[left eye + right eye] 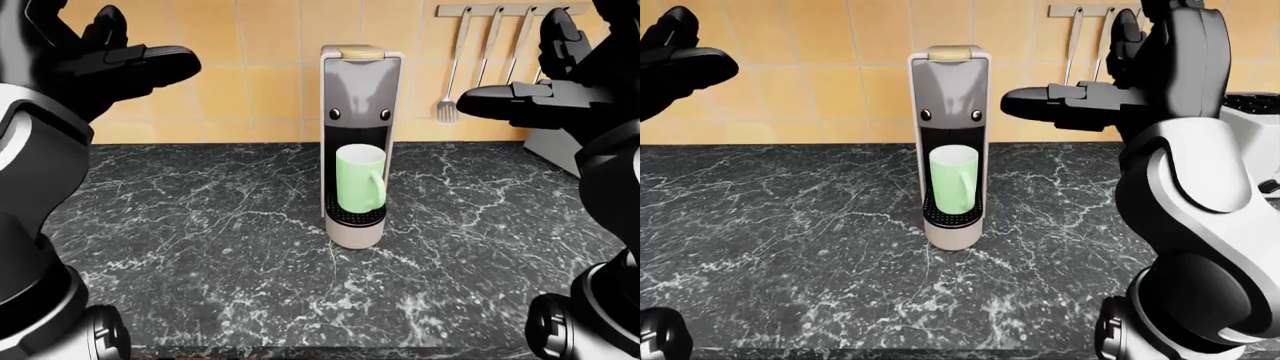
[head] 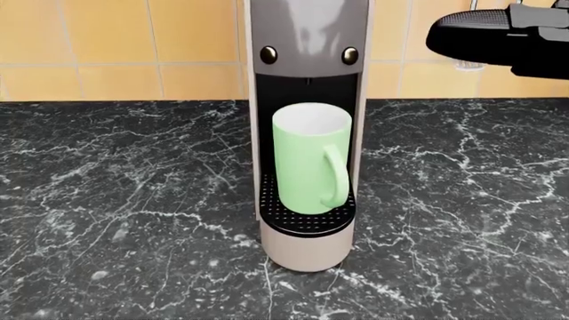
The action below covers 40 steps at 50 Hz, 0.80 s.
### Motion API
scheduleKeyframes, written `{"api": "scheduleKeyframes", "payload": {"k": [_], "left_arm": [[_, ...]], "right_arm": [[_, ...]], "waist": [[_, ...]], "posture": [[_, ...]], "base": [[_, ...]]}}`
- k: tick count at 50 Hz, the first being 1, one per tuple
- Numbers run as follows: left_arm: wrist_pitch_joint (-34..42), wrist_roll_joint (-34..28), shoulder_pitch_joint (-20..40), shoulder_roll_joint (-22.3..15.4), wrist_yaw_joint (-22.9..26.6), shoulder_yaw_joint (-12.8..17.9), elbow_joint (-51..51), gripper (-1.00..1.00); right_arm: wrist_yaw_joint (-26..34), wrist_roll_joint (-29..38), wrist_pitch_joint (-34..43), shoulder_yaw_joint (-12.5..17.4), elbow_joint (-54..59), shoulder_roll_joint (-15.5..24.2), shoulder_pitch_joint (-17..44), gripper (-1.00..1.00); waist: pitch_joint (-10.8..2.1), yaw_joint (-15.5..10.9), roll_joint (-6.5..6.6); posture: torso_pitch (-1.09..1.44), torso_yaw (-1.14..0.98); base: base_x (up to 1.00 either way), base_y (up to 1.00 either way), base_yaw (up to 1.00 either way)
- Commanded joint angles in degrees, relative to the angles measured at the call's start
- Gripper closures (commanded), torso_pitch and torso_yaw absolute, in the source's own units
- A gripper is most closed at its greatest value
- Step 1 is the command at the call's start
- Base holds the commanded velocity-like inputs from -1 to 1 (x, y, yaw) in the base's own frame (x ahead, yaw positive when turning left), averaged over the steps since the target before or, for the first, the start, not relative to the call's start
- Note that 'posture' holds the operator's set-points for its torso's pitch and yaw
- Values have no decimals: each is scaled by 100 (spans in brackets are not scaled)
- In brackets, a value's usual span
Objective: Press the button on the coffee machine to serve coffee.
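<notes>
Right black three-finger hand (image 1: 520,94) hangs upper right, fingers spread wide, holding nothing; left black hand (image 1: 125,60) open too, upper left. On the black marble counter (image 1: 200,225), centre frame: tall grey coffee machine (image 1: 358,97), pale green mug (image 2: 309,160) on its drip tray, two small round buttons (image 2: 269,55) above.

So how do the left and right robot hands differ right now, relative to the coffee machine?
The right robot hand reaches in closer to the coffee machine, level with its two round buttons; the left robot hand hangs farther out and slightly higher in the left-eye view. The right one also shows in the head view; the left does not. Both are open, empty, and touch nothing.
</notes>
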<state>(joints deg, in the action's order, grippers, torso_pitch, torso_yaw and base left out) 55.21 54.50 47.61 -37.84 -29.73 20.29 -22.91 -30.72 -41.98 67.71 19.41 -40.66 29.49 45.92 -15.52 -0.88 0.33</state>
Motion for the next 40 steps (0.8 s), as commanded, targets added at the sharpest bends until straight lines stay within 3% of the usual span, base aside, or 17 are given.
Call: {"api": "scheduleKeyframes", "payload": {"k": [1, 7, 12, 18, 25, 31, 40], "left_arm": [[-157, -42, 142, -56, 47, 37, -38, -100], [-153, -45, 140, -43, 27, 26, -50, -100], [-146, -91, 150, -21, 73, 25, -45, -100], [-125, -73, 149, -36, 50, 41, -55, -100], [-110, -96, 144, -36, 45, 48, -71, -100], [-102, -78, 165, -50, 22, 59, -47, -100], [-136, -46, 138, -93, 20, 86, -26, -100]], "right_arm": [[-43, -23, -92, 56, -48, 36, 178, -100], [-405, -515, 58, 187, -73, -114, 368, -100], [-1535, -1942, 22, 411, 6, -221, 614, -100], [-2795, -3422, -756, 20, 61, 353, 521, -100], [-3438, -4453, -1535, -283, -239, 691, 136, -100], [-4080, -5325, -2177, -380, -288, 708, 202, -100], [-4643, -6061, -2794, -553, -844, 664, -111, -100]], "waist": [[-23, -1, 7], [-21, -4, 12], [-20, -8, 18], [-15, -8, 3], [-14, -7, -27], [-11, 11, -33], [-2, 12, -44]], "posture": [[-43, 0], [-43, 0], [-43, 0], [-43, 0], [-43, 0], [-43, 0], [-43, 0]], "base": [[0, 0, 0], [0, 0, 0], [0, 0, 0], [0, 0, 0], [0, 0, 0], [0, 0, 0], [0, 0, 0]]}}
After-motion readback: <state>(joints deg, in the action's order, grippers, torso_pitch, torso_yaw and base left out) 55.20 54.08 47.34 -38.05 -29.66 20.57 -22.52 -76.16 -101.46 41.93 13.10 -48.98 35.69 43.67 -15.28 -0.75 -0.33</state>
